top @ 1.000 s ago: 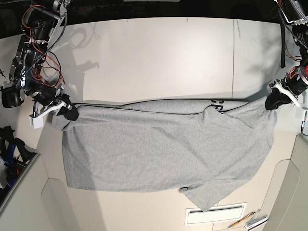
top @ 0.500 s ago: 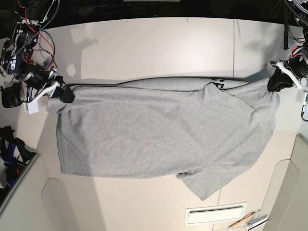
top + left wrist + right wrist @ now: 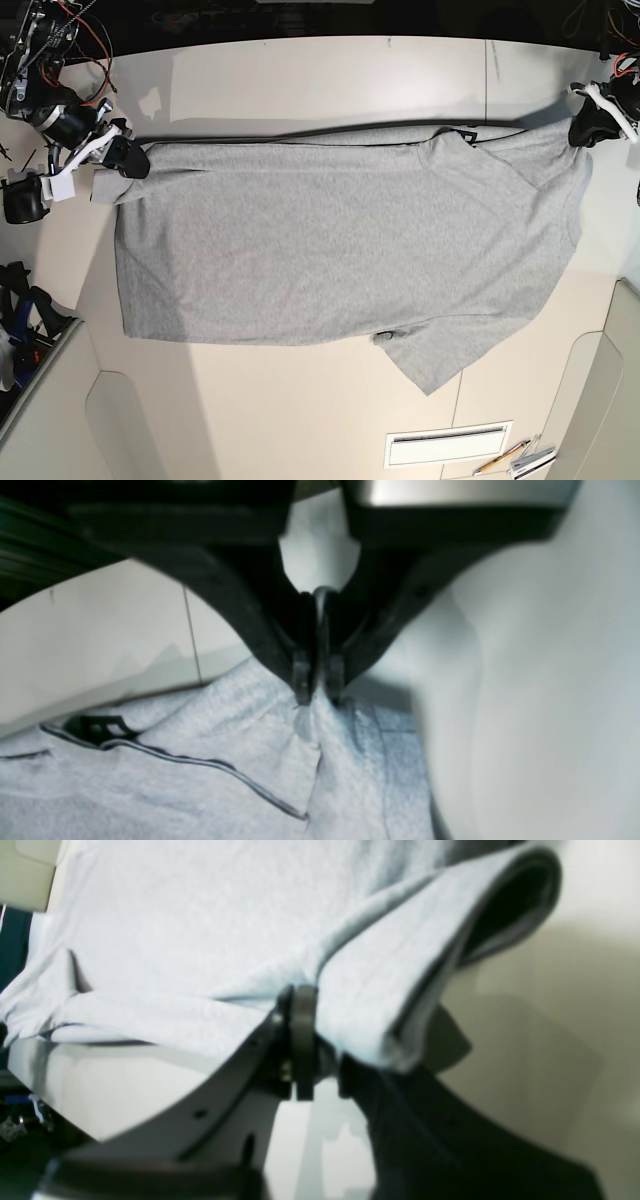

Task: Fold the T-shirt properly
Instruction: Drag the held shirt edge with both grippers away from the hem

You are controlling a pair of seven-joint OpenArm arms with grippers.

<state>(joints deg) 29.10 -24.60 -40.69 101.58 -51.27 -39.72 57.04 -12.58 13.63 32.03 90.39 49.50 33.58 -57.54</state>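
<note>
T-shirt (image 3: 340,250) first: it is big and grey, and it lies spread out wide across the white table (image 3: 320,90). Its top edge is pulled in a long line between my two pincers. One short sleeve (image 3: 425,365) sticks out at the bottom edge, lying flat.

My left pincer (image 3: 585,128) is at the far right of the base view. It is squeezed tight on a corner of the shirt, up by the shoulder. In my left wrist view the two black fingers (image 3: 301,677) press together with a thin bit of grey cloth pinched between them. A dark edge line (image 3: 200,765) of the shirt runs just below.

My right pincer (image 3: 128,160) is at the far left of the base view. It is closed too, gripping the other corner of the shirt. In my right wrist view the cloth folds over the fingertips (image 3: 302,1040) and hangs in a soft roll beside them.

A pencil (image 3: 500,460) lies near the bottom edge of the table, well apart from the shirt.
</note>
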